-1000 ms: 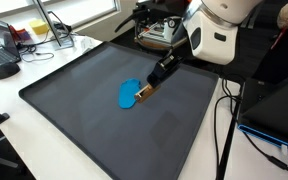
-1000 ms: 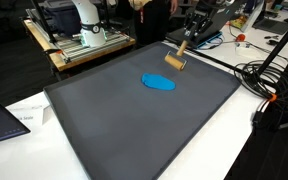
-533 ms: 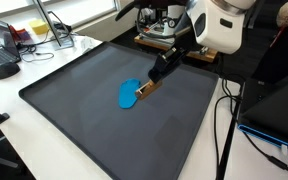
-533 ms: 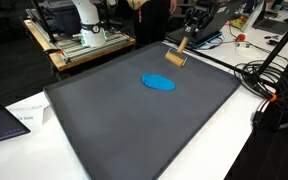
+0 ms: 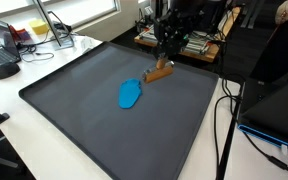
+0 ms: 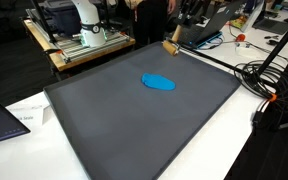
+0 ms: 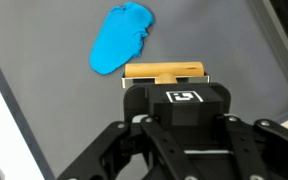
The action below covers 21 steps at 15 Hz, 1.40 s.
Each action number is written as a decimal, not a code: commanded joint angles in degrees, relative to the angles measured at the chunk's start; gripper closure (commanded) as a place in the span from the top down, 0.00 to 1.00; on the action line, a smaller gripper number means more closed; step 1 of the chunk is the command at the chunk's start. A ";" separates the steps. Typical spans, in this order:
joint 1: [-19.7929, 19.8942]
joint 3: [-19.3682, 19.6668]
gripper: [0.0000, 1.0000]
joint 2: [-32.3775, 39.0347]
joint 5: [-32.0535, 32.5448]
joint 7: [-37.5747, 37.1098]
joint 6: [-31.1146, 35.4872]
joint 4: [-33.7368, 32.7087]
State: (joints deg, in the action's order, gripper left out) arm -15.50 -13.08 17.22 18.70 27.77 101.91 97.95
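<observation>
Status from where I stand: the tool [image 5: 165, 58] is clamped narrow on the wooden roller [image 5: 160, 72], gripping it from above with the roller hanging below the fingers. The roller sits over the far part of the dark mat [image 5: 94, 125], near the edge by the cluttered rack, and it looks lifted clear of the surface, though I can't swear to the gap from these angles. The blue dough [image 5: 130, 94] lies flat around mid-mat, apart from the roller now. The wrist view confirms this: roller [image 7: 164, 72] crosswise just ahead of the tool [image 7: 174, 95], dough [image 7: 122, 40] beyond it with bare mat between them. So as I read it, the pick is done and the roller is being carried. It has not been set down anywhere, and the dough is untouched at this instant. The mat itself lies square on the white tabletop [image 5: 4, 100]. Versus a second ago: the roller was held in the air above the mat, clear of the dough, and the arm's white link filled the upper right of an exterior view. Since then the roller has moved up and away toward the far edge [image 6: 171, 46] and the white link has swung out of that view. The dough hasn't shifted, and the grip hasn't changed
</observation>
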 commanded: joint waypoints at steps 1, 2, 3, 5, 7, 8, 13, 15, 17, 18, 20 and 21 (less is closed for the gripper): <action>3.62 0.22 0.22 -12.40 -5.55 -4.55 7.69 12.73; 4.30 0.60 0.22 -14.90 -6.66 -5.68 9.87 15.52; 4.87 1.03 0.22 -17.26 -7.48 -7.02 12.21 18.25; 5.75 1.97 0.22 -21.56 -8.93 -9.83 16.95 23.55; 6.34 3.11 0.22 -25.60 -10.05 -12.68 21.41 28.70; 6.58 3.67 0.22 -27.41 -10.33 -14.32 23.57 31.10; 8.23 6.74 0.22 -33.45 -11.24 -21.57 33.80 40.11; 9.44 7.61 0.22 -33.95 -10.83 -24.90 37.77 42.02; 10.96 8.55 0.22 -33.40 -10.76 -27.91 40.33 42.93; 11.69 9.21 0.22 -32.84 -11.32 -29.00 41.05 43.09; 12.74 10.51 0.22 -32.19 -13.20 -30.31 42.33 43.45; 12.83 11.52 0.22 -32.05 -15.61 -29.98 43.29 43.60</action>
State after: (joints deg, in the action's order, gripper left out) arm -3.50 -3.34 -14.22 7.86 -1.16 142.31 140.43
